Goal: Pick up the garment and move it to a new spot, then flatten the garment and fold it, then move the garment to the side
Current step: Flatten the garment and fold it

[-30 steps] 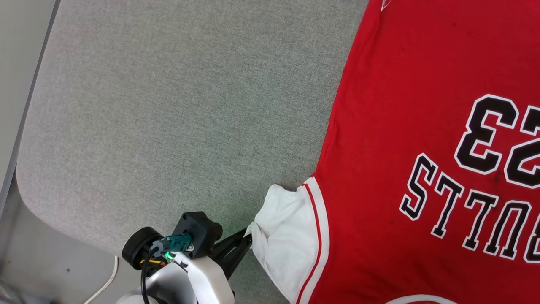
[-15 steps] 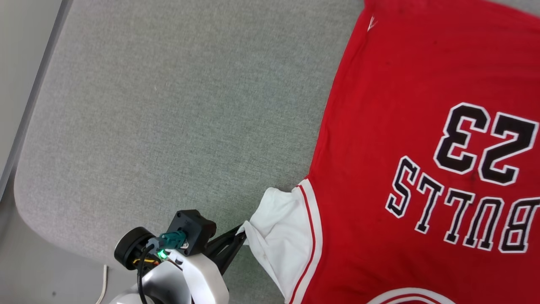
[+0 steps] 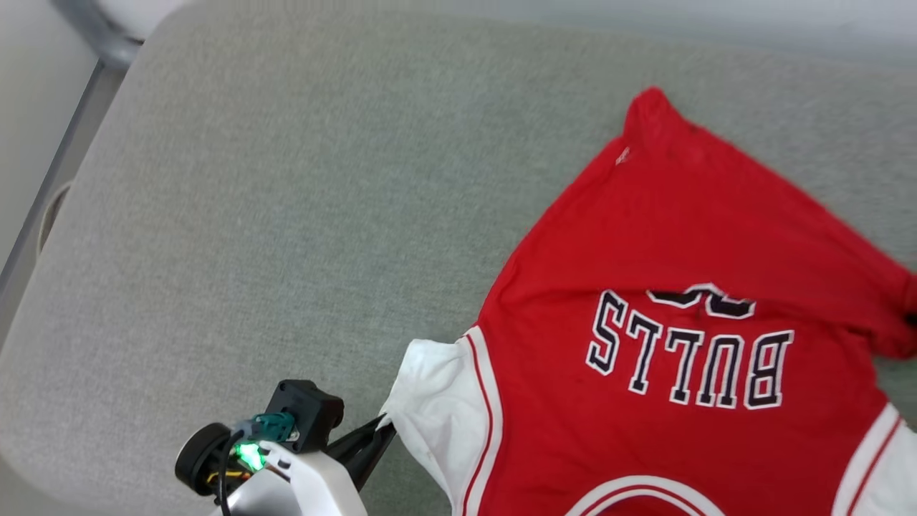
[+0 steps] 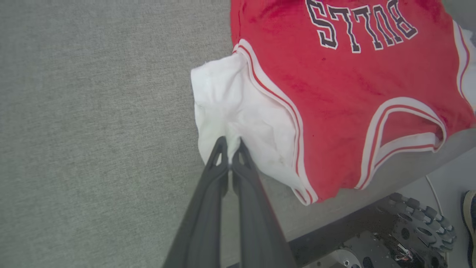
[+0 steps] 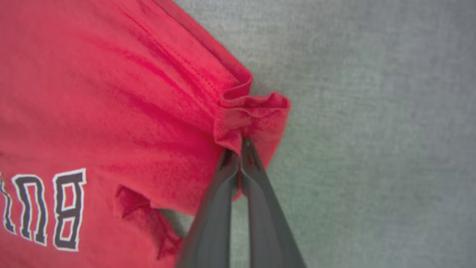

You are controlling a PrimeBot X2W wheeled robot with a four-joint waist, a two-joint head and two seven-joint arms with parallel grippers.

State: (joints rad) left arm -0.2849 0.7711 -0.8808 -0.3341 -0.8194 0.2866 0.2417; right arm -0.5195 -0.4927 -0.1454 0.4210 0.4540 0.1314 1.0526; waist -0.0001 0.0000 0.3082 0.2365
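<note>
The red garment (image 3: 680, 236) lies on the grey padded table (image 3: 286, 215) with its black lettering upside down toward me. Its far part is doubled over toward the lettering and hides most of the number. My left gripper (image 3: 383, 424) is shut on the white sleeve (image 3: 437, 401); the left wrist view has my left gripper (image 4: 230, 143) pinching a bunch of that white sleeve (image 4: 238, 108). In the right wrist view my right gripper (image 5: 241, 146) is shut on a crumpled red corner of the garment (image 5: 111, 93), held just above the table.
The table's near edge runs below the collar (image 4: 405, 123) in the left wrist view. Past it are the robot's base with a toothed wheel (image 4: 420, 227), a cable and a shoe (image 4: 469, 223). A grey rail (image 3: 100, 32) stands at the table's far left corner.
The head camera has tilted up. The garment's far half has been drawn over toward the lettering, covering most of the number. The left gripper keeps its hold on the sleeve.
</note>
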